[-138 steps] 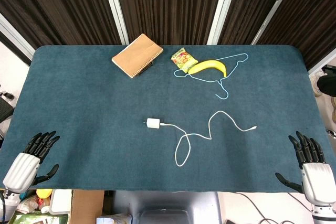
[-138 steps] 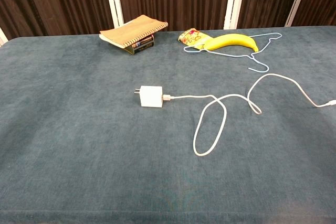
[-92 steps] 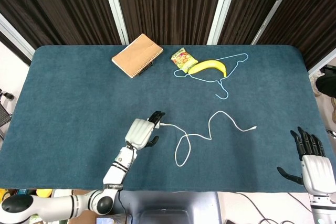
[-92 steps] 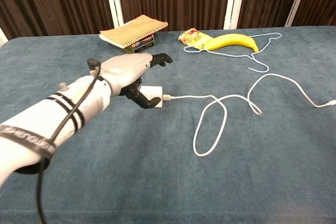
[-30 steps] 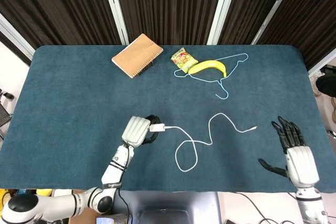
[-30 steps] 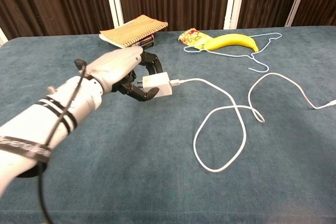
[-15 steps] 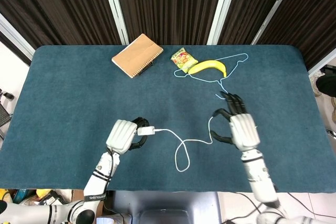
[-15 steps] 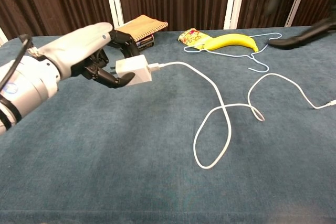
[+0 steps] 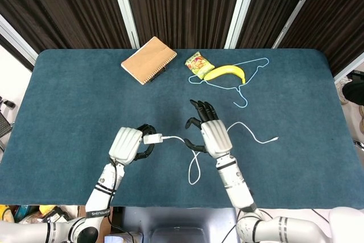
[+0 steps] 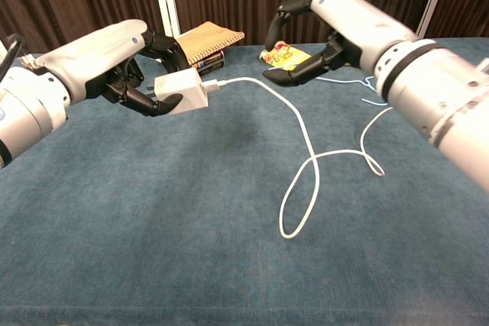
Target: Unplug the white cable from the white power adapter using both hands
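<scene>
The left hand (image 9: 126,143) is gripping the adapter (image 10: 180,91) between curled fingers, raised off the table. The right hand (image 9: 209,134) is hovering just beside it — fingers spread, holding nothing — with the cable (image 10: 302,131) trailing below its fingertips.

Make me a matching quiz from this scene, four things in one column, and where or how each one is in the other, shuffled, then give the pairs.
Things:
1. power adapter
2. right hand
3. banana
4. notebook

States:
A. lies on the blue hanger
B. open, raised beside the white cable
C. held off the table by the left hand
D. at the far edge, left of the snack packet

Pairs: 1-C, 2-B, 3-A, 4-D
</scene>
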You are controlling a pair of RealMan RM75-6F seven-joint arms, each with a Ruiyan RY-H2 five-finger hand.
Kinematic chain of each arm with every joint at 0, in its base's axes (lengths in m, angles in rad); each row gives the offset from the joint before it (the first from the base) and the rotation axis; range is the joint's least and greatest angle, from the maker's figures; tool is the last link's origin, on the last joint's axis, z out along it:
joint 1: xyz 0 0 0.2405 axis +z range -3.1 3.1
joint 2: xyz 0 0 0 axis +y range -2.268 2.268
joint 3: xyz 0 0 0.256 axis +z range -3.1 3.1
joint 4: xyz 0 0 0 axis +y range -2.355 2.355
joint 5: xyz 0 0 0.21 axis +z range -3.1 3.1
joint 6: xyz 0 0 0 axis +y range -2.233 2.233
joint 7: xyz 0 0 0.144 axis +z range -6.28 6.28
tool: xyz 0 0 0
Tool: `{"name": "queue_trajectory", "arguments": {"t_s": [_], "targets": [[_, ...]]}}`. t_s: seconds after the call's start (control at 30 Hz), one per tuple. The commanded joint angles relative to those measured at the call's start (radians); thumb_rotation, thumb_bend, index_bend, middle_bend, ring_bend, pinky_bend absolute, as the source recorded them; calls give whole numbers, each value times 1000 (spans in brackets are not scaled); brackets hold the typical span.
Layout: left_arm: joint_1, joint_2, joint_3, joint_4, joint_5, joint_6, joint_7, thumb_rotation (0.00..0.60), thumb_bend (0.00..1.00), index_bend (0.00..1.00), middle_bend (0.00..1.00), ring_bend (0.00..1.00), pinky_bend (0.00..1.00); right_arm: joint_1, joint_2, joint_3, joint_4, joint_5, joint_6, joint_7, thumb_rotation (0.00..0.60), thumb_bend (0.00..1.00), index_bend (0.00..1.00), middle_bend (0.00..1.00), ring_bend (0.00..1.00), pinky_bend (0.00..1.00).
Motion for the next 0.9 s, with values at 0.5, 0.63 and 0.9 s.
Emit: {"name": "queue_trajectory", "arguments": {"t_s": [0.5, 0.63, 0.9], "targets": [[-4, 8, 1, -13, 7, 2, 2, 600, 642, 711, 800, 1000, 1000, 135, -187, 41, 105, 94, -5, -117, 600, 401, 644, 162, 0, 0], [-2, 16, 1, -15, 11, 2, -7, 600, 642, 711, 800, 1000, 1000, 142, -194, 39, 119, 99, 3, -117, 600, 414, 654, 166, 0, 0], [-1, 21, 7, -15, 19, 1, -12, 600, 648, 711, 801, 1000, 1000, 155, -198, 36, 134, 110, 6, -113, 600, 441, 672, 175, 0, 0]]}}
